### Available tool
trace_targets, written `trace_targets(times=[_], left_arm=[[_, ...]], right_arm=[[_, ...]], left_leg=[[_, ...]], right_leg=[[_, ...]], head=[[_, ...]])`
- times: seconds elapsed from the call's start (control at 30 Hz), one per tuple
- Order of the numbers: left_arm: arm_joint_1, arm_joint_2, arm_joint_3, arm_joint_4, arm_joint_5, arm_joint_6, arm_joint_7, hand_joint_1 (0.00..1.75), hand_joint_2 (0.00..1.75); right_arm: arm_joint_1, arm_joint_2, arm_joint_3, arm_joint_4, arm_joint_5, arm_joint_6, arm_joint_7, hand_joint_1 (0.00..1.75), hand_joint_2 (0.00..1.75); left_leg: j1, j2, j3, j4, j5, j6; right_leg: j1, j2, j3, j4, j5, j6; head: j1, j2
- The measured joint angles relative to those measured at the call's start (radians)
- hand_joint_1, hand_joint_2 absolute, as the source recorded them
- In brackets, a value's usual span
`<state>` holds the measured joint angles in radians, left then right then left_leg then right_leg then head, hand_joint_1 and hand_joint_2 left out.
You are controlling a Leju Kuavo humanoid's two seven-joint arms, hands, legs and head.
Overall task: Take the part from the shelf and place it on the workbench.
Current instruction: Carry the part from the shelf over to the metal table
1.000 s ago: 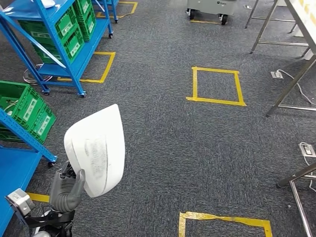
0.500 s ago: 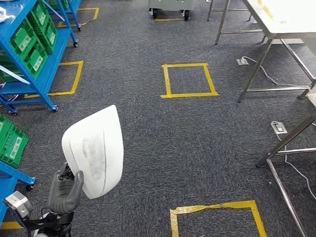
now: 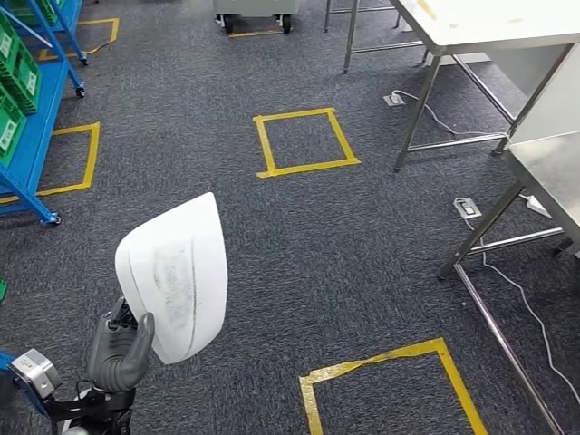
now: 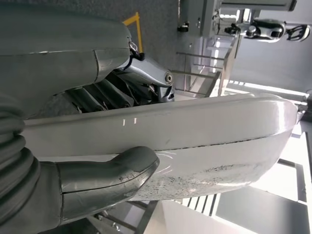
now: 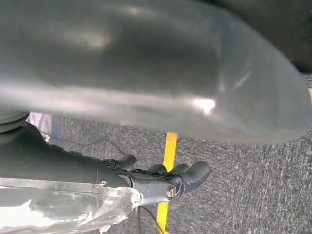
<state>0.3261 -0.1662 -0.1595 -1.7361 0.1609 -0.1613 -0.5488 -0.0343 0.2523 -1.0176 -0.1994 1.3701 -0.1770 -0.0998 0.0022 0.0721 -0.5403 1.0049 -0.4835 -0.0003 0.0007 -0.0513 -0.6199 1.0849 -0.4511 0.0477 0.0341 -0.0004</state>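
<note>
**Inspector:** State the condition of the left robot hand [image 3: 121, 352].

**Assessor:** Clamped on the part [image 3: 175, 275]. In the left wrist view the thick grey thumb [image 4: 110, 175] lies across one face and the darker fingers [image 4: 107, 95] back the other, so the part [image 4: 191, 141] is pinched between them near its lower edge.

**Inspector:** Where does the part sit relative to that robot hand?

**Assessor:** Directly above it, standing upright; its long axis rises from the grip and leans slightly away from the robot.

**Inspector:** Material and shape?

**Assessor:** A white, smooth, shallowly curved shell with rounded corners, looking like rigid plastic. One face carries grey scuffing.

**Inspector:** And the destination?

**Assessor:** The table [image 3: 547, 172], bare metal top on steel legs, lies ahead of the left robot hand and well across to the robot's right, over grey carpet with a yellow tape square [image 3: 305, 141]. In my judgement, the robot must close that gap first.

**Inspector:** The right robot hand [image 5: 173, 178]?

**Assessor:** Hanging over the carpet, fingers loosely apart, holding nothing.
</note>
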Motion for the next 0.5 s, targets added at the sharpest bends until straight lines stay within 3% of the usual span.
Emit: trace_targets(times=[0.07,0.13,0.2,0.27,0.33,0.37,0.4,0.47,0.5], left_arm=[[0.004,0.000,0.000,0.000,-0.001,0.000,-0.001,1.75,1.75],[0.005,0.000,-0.001,0.000,-0.001,0.001,-0.002,1.75,1.75],[0.006,0.000,-0.001,-0.001,-0.002,0.005,-0.004,1.75,1.75],[0.014,0.000,-0.001,-0.002,-0.003,0.013,-0.006,1.75,1.75],[0.026,0.001,0.000,-0.002,-0.004,0.020,-0.006,1.75,1.75],[0.030,0.001,0.001,-0.003,-0.005,0.022,-0.006,1.75,1.75],[0.034,0.002,0.001,-0.003,-0.007,0.023,-0.007,1.75,1.75],[0.037,0.002,0.001,-0.005,-0.014,0.024,-0.008,1.75,1.75],[0.038,0.002,0.001,-0.006,-0.016,0.026,-0.009,1.75,1.75]], right_arm=[[-0.004,0.000,0.001,0.000,0.001,0.001,0.001,0.00,0.00],[-0.003,0.000,0.001,0.000,0.002,0.001,0.003,0.00,0.00],[-0.002,0.000,0.001,0.000,0.006,0.003,0.006,0.00,0.00],[-0.003,-0.001,0.004,0.000,0.014,0.009,0.008,0.00,0.00],[-0.004,-0.001,0.008,0.000,0.022,0.016,0.008,0.00,0.00],[-0.003,-0.001,0.011,0.000,0.027,0.022,0.007,0.00,0.00],[-0.002,-0.001,0.013,0.000,0.032,0.027,0.006,0.00,0.00],[-0.004,-0.001,0.022,0.000,0.045,0.034,0.004,0.00,0.00],[-0.007,-0.002,0.028,0.000,0.050,0.034,0.004,0.00,0.00]], left_leg=[[-0.005,0.019,0.004,0.000,-0.004,-0.009],[-0.002,0.031,0.008,0.000,-0.008,-0.019],[0.002,-0.001,-0.005,0.039,-0.037,-0.029],[0.004,-0.048,-0.060,0.153,-0.095,-0.035],[0.005,-0.064,-0.121,0.258,-0.126,-0.037],[0.005,-0.066,-0.132,0.268,-0.115,-0.037],[0.006,-0.070,-0.125,0.241,-0.085,-0.038],[0.013,-0.099,-0.075,0.121,-0.014,-0.040],[0.016,-0.118,-0.051,0.065,0.008,-0.039]], right_leg=[[0.008,-0.017,0.023,-0.046,0.003,-0.011],[0.008,0.008,0.022,-0.051,0.007,-0.024],[0.003,0.032,0.025,-0.057,0.012,-0.035],[0.000,0.056,0.026,-0.059,0.014,-0.043],[-0.001,0.083,0.027,-0.059,0.014,-0.045],[-0.001,0.097,0.027,-0.059,0.014,-0.045],[-0.002,0.111,0.028,-0.059,0.014,-0.044],[-0.003,0.137,0.028,-0.056,0.014,-0.037],[-0.003,0.149,0.025,-0.054,0.013,-0.031]], head=[[-0.003,0.000],[-0.006,0.000],[-0.009,0.000],[-0.015,0.000],[-0.017,0.000],[-0.017,0.000],[-0.017,0.000],[-0.018,0.000],[-0.019,0.000]])
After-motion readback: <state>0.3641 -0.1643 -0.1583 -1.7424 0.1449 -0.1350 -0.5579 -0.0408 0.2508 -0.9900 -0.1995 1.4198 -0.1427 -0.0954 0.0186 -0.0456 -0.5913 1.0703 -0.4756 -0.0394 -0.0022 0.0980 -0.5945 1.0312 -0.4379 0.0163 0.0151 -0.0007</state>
